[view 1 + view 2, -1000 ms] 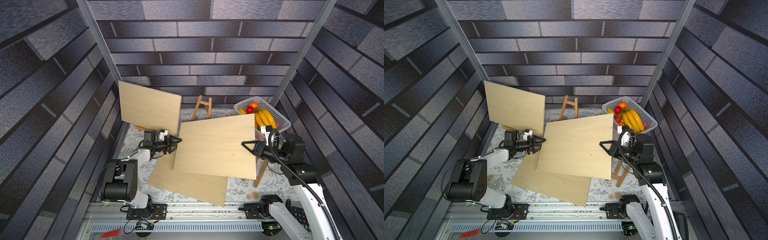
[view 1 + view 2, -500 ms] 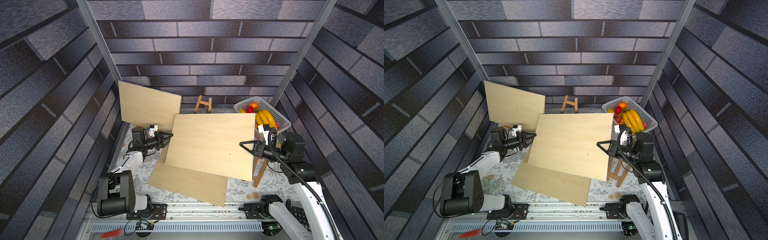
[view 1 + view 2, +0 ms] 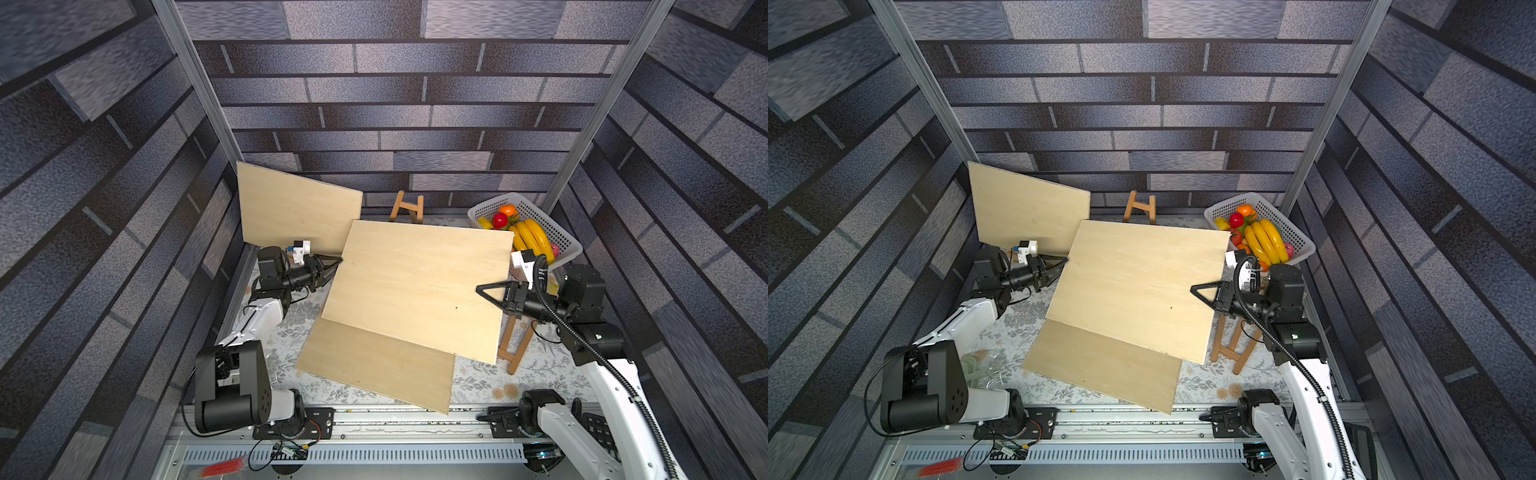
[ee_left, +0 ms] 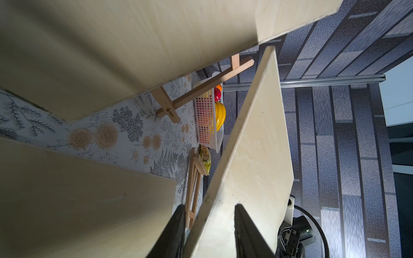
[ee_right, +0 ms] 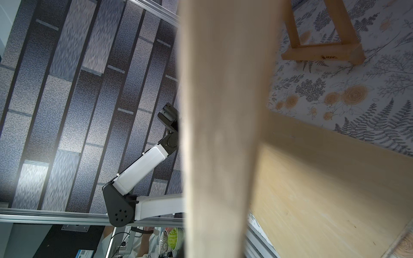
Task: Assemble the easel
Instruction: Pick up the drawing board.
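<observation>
Above the counter (image 3: 286, 332), my right claw (image 3: 478, 287) clamps the board (image 3: 419, 286) by its edge; my left claw (image 3: 337, 261) straddles the far corner, grip I cannot tell. Board not yet on the easel (image 3: 408, 206).

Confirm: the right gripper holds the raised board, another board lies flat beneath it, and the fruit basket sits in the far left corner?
No: the fruit basket sits in the far right corner, as both top views show. The right gripper holds the raised board, another board flat beneath it.

Lab robot cell: printed brick walls (image 3: 415, 104), aluminium frame posts (image 3: 200, 83), floral tablecloth (image 3: 291, 332).
</observation>
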Robot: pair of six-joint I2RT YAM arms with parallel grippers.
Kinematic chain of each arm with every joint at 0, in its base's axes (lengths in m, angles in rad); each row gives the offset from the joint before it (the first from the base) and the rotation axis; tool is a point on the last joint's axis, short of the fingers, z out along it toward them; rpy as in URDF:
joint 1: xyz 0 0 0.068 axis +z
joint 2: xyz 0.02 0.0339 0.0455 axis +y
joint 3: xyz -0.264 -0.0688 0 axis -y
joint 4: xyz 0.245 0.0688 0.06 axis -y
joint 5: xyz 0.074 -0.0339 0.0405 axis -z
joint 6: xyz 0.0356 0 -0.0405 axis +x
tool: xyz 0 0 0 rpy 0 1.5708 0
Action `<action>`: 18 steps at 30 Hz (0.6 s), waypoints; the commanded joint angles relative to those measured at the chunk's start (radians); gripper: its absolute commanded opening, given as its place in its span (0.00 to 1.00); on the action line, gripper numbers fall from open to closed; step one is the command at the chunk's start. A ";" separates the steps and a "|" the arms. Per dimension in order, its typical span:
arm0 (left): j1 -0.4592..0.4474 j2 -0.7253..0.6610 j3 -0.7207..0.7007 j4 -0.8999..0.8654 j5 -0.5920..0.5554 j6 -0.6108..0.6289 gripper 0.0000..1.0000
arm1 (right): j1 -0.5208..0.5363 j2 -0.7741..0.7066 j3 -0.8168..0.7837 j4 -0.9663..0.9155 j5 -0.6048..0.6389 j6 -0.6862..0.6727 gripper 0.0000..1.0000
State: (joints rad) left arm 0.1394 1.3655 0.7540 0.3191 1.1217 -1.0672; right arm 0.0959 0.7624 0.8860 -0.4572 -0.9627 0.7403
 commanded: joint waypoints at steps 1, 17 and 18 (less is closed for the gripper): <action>-0.011 -0.002 0.050 0.069 0.152 -0.027 0.38 | 0.028 -0.007 -0.011 0.027 -0.105 0.017 0.09; 0.005 0.023 0.089 0.086 0.157 -0.045 0.38 | 0.048 -0.047 -0.050 0.137 -0.094 0.122 0.00; 0.009 0.022 0.088 0.089 0.156 -0.048 0.38 | 0.048 -0.054 -0.058 0.179 -0.093 0.146 0.00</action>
State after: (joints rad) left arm 0.1581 1.4094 0.7883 0.3317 1.1576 -1.0874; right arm 0.1108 0.7341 0.8368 -0.4168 -0.9497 0.8257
